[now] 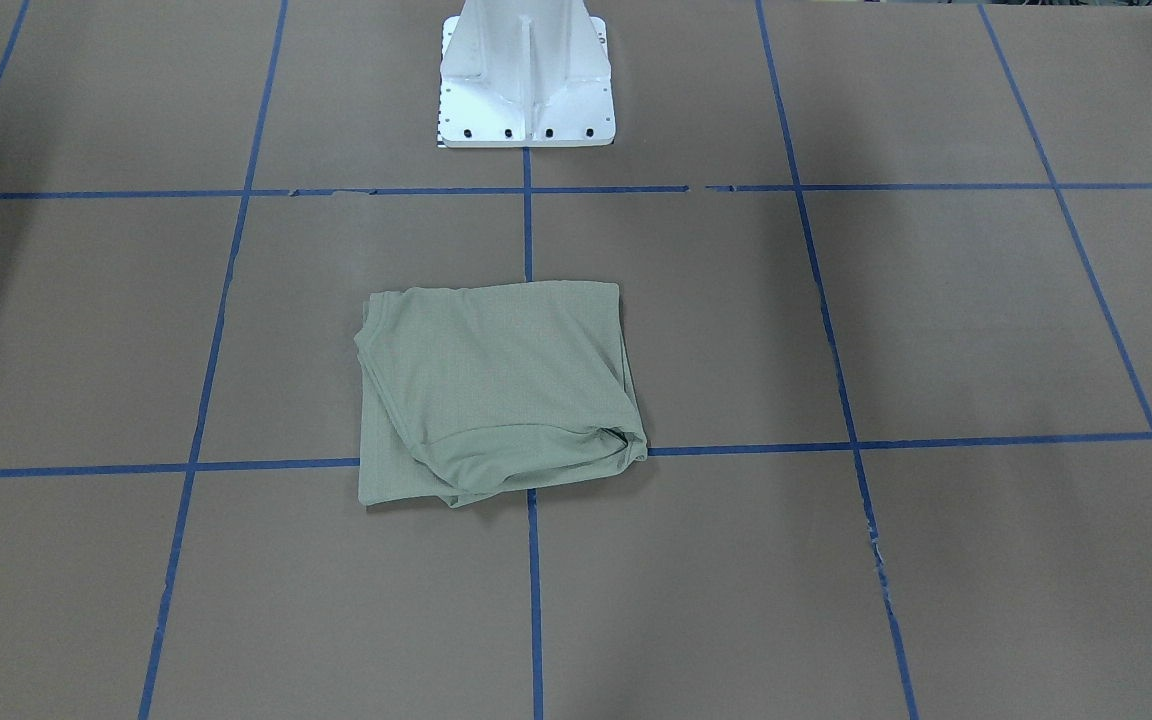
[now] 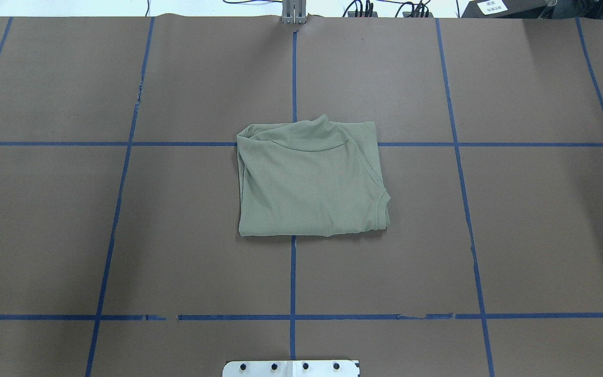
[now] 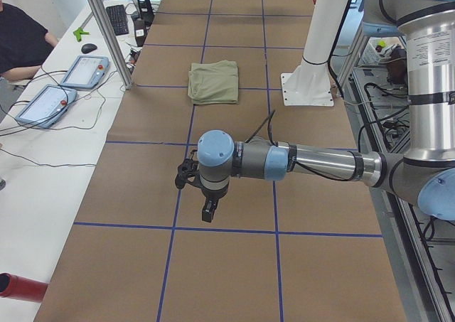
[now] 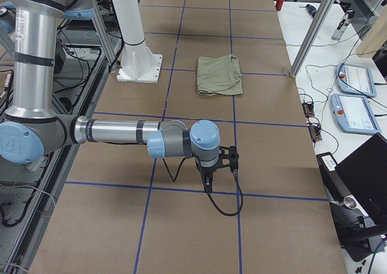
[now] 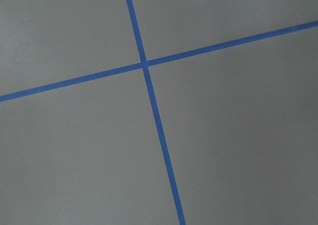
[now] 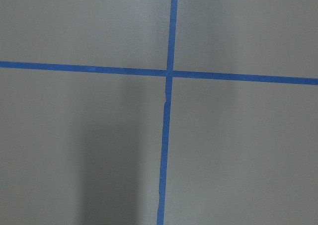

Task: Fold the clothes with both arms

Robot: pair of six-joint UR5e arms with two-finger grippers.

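The sage-green shirt (image 2: 312,180) lies folded into a rough square at the middle of the table; it also shows in the front view (image 1: 496,395), the left side view (image 3: 213,82) and the right side view (image 4: 219,75). No gripper touches it. My left gripper (image 3: 207,214) hangs over the table far from the shirt, at the near end in the left side view. My right gripper (image 4: 207,183) hangs likewise at the near end in the right side view. I cannot tell if either is open or shut. Both wrist views show only brown paper and blue tape.
Brown paper with a blue tape grid (image 2: 293,277) covers the table. The white pedestal base (image 1: 528,85) stands behind the shirt. Teach pendants (image 3: 85,72) and cables lie on the side bench, with a seated person (image 3: 21,41) beside them. A metal post (image 3: 106,34) stands at the table's edge.
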